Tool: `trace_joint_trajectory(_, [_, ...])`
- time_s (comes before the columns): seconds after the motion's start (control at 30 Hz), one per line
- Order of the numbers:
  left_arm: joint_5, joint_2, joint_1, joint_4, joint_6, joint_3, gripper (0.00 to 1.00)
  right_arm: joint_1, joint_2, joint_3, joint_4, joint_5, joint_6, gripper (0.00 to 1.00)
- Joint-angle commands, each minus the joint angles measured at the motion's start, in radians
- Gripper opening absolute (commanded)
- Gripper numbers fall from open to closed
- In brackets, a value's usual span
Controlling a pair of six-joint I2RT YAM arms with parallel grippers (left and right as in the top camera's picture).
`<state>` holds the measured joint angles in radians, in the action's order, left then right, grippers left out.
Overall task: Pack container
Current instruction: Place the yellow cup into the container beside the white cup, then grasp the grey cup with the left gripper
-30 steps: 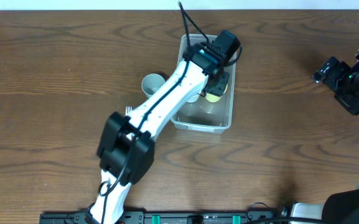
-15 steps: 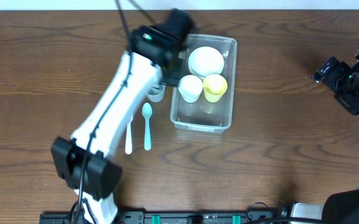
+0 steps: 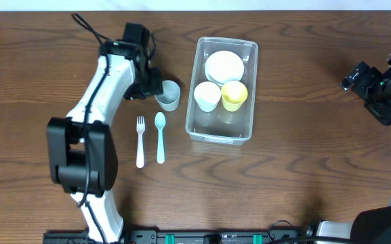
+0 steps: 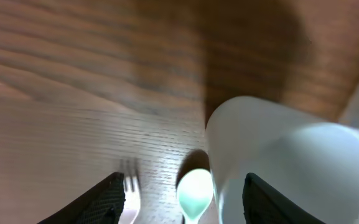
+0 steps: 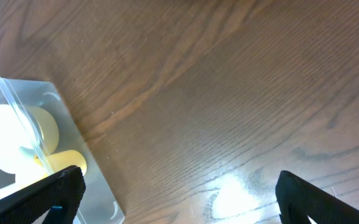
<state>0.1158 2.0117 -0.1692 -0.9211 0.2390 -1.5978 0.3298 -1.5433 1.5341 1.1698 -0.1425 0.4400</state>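
Note:
The clear container [image 3: 220,127] stands at the table's centre back and holds a white bowl [image 3: 224,66], a white cup [image 3: 207,95] and a yellow cup [image 3: 234,95]. My left gripper [image 3: 150,87] is open, just left of a grey cup [image 3: 169,95] that stands outside the container. In the left wrist view the grey cup [image 4: 285,165] fills the right side, against my right finger [image 4: 263,199]; the gripper [image 4: 182,202] holds nothing. My right gripper [image 3: 370,83] is open and empty at the far right. The container's corner [image 5: 67,127] shows in the right wrist view.
A white fork [image 3: 140,141] and a teal spoon [image 3: 160,137] lie side by side left of the container, in front of the grey cup. They also show blurred in the left wrist view, fork [image 4: 129,186] and spoon [image 4: 195,193].
My left arm has swung left from over the container, leaving the yellow cup inside, and now sits beside the grey cup. The right arm has not moved.

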Motion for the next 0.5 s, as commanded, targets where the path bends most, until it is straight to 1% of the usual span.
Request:
trace_joint_trajectory(0.0, [0.038,0.035,-0.011,0.005,-0.02,0.012,0.61,0.004,0.002,-0.001,0.001,-0.004,0.0,0.99])
trace_joint_trajectory(0.03, [0.038,0.037,-0.012,0.008,-0.02,0.012,0.61,0.004,0.002,-0.001,0.001,-0.004,0.0,0.99])
trace_joint_trajectory(0.07, [0.038,0.039,-0.012,0.011,-0.02,0.012,0.57,0.004,0.002,-0.001,0.001,-0.004,0.0,0.99])
trace_joint_trajectory(0.1, [0.037,0.04,-0.012,0.014,-0.02,0.012,0.49,0.004,0.002,-0.001,0.001,-0.004,0.0,0.99])
trace_joint_trajectory(0.13, [0.038,0.04,-0.012,0.017,-0.02,0.012,0.33,0.004,0.002,-0.001,0.001,-0.004,0.0,0.99])
trace_joint_trajectory(0.17, [0.037,0.04,-0.011,0.019,-0.02,0.012,0.13,0.004,0.002,-0.001,0.001,-0.004,0.0,0.99])
trace_joint_trajectory(0.2, [0.037,0.04,-0.011,0.02,-0.02,0.012,0.06,0.004,0.002,-0.001,0.001,-0.004,0.0,0.99])
trace_joint_trajectory(0.3, [0.024,0.029,-0.011,0.002,-0.02,0.0,0.06,0.004,0.002,-0.001,0.001,-0.004,0.0,0.99])
trace_joint_trajectory(0.47, [0.001,-0.055,-0.014,-0.102,-0.021,-0.1,0.06,0.004,0.002,-0.001,0.001,-0.004,0.0,0.99])
